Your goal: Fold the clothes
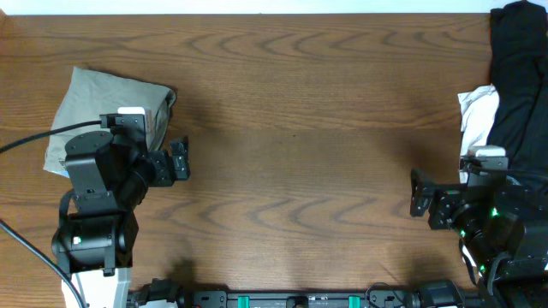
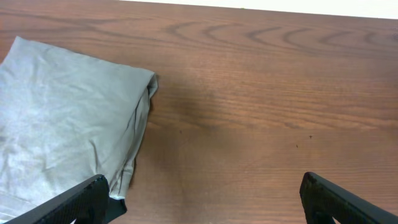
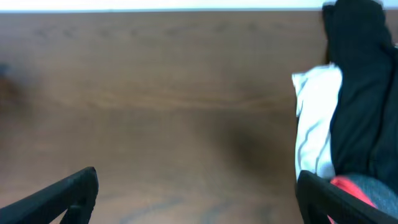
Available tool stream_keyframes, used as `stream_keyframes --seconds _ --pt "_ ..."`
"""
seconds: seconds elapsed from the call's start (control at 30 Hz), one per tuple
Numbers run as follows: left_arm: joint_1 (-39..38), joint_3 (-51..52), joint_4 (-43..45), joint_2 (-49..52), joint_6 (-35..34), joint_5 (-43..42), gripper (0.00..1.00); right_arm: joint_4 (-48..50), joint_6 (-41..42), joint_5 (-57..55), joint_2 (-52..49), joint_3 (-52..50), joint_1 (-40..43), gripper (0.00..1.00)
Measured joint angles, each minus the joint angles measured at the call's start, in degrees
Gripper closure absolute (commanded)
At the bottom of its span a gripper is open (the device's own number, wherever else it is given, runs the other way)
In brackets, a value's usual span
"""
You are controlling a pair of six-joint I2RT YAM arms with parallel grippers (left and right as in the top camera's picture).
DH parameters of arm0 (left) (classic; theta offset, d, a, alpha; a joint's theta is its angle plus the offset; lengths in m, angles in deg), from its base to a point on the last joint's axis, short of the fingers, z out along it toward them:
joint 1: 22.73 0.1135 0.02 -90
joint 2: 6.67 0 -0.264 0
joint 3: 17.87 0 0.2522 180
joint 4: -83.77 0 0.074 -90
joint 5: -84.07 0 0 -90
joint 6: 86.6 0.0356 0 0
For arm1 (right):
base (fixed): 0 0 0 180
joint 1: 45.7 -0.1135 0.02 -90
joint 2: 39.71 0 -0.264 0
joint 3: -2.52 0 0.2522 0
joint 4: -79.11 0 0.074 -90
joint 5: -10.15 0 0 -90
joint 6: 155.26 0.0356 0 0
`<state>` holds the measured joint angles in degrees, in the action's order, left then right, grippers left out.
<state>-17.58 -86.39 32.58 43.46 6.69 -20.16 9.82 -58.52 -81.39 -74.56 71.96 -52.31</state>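
Note:
A folded khaki-green garment [image 1: 90,111] lies at the table's left; it fills the left of the left wrist view [image 2: 62,124]. My left gripper [image 1: 178,160] is open and empty, just right of the garment's near corner, fingers spread [image 2: 202,199]. A pile of clothes sits at the far right: a black garment [image 1: 518,77], a white one [image 1: 479,111] beside it. In the right wrist view I see the black garment [image 3: 360,81], the white one [image 3: 317,118] and a red-grey piece [image 3: 367,186]. My right gripper [image 1: 421,197] is open and empty, left of the pile [image 3: 199,199].
The brown wooden table [image 1: 300,128] stretches between the two arms. Its far edge meets a white wall [image 1: 257,7]. A black cable [image 1: 34,141] runs to the left arm.

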Motion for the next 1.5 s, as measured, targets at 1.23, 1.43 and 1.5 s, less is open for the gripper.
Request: stream_keyframes --seconds 1.23,1.43,1.5 --pt "0.0 0.0 0.0 7.0 0.0 0.0 0.02 57.4 -6.4 -5.1 34.1 -49.3 1.4 0.01" --pt "0.0 0.0 0.0 7.1 0.0 0.0 0.02 61.0 -7.0 -4.7 34.2 -54.6 1.4 0.01" --pt "0.0 0.0 0.0 7.1 0.0 0.0 0.02 57.3 -7.2 -4.1 34.2 -54.9 1.4 0.01"
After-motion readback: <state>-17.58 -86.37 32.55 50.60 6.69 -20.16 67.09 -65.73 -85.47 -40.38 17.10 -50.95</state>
